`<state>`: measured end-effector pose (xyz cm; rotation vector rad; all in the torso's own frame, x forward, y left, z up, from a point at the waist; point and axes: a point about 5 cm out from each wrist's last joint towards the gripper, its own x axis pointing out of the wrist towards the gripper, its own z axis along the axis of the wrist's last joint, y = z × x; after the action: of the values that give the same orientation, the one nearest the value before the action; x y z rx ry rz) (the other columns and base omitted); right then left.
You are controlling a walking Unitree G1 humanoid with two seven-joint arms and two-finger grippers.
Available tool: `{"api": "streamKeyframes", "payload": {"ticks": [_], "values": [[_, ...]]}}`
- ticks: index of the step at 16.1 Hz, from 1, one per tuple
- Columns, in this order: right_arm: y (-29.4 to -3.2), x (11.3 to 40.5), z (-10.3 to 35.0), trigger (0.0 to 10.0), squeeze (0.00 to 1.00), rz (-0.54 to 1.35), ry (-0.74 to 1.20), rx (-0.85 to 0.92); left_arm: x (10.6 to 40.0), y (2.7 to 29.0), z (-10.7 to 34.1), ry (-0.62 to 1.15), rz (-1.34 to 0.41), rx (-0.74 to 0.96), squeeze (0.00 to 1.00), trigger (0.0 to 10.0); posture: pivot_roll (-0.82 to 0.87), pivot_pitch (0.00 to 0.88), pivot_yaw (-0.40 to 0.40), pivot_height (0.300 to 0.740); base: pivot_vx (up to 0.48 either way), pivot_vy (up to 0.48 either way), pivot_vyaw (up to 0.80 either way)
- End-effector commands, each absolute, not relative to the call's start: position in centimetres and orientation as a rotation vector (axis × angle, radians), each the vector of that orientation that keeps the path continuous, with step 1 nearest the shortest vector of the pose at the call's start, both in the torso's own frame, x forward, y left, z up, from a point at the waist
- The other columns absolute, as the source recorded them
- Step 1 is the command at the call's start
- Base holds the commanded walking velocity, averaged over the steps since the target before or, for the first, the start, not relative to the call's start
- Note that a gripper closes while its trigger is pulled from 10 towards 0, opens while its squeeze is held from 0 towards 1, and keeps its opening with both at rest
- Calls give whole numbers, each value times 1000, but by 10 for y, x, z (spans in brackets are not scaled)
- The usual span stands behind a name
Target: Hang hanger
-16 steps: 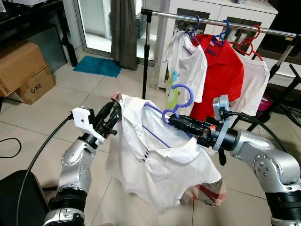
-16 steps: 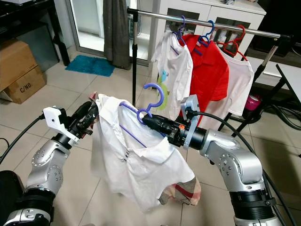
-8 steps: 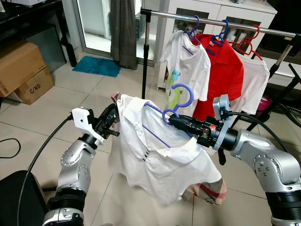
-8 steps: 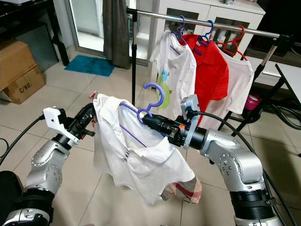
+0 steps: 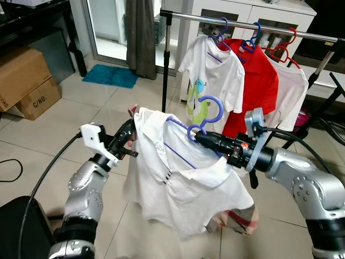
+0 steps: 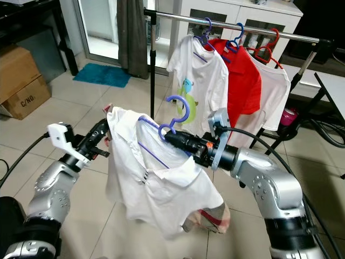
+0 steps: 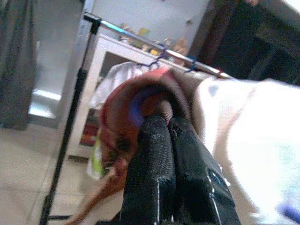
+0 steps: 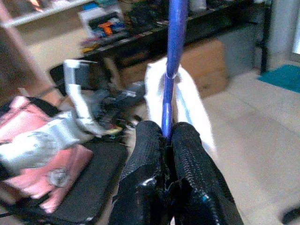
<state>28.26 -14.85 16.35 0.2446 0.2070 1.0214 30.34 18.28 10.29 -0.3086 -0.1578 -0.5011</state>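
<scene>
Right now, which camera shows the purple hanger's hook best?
The left eye view: the purple hanger's hook stands whole above the right gripper, below the rail. The right eye view shows it equally whole. The right wrist view shows just a straight purple length between the fingers; the left wrist view shows cloth.

Left gripper [image 7: 168,123] jaws pressed together, pinching a reddish fold of cloth [image 7: 140,96] right at their tips. White shirt fabric [image 7: 253,136] spreads beside them; beyond, the blurred clothes rail [image 7: 154,44] with hangers.

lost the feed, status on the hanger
Right gripper shut on hanger. Left gripper shut on shirt shoulder. Rail ahead, three shirts on it.
</scene>
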Motion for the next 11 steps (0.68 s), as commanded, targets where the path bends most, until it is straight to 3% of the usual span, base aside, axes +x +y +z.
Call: {"api": "streamKeyframes", "payload": {"ticks": [1, 5, 11], "values": [[-155, 289, 165, 10000, 0, 962, 207, 217, 303, 182, 114, -209, -540, -312, 0, 0, -170, 0, -56, 740, 0, 0, 0], [-161, 295, 153, 10000, 0, 888, 283, 146, 300, 183, 125, -258, -593, -296, 0, 0, -168, 0, -59, 740, 0, 0, 0], [-161, 290, 145, 10000, 0, 917, 327, 87, 311, 213, 152, -367, -438, -201, 0, 0, -168, 0, -60, 740, 0, 0, 0]]}}
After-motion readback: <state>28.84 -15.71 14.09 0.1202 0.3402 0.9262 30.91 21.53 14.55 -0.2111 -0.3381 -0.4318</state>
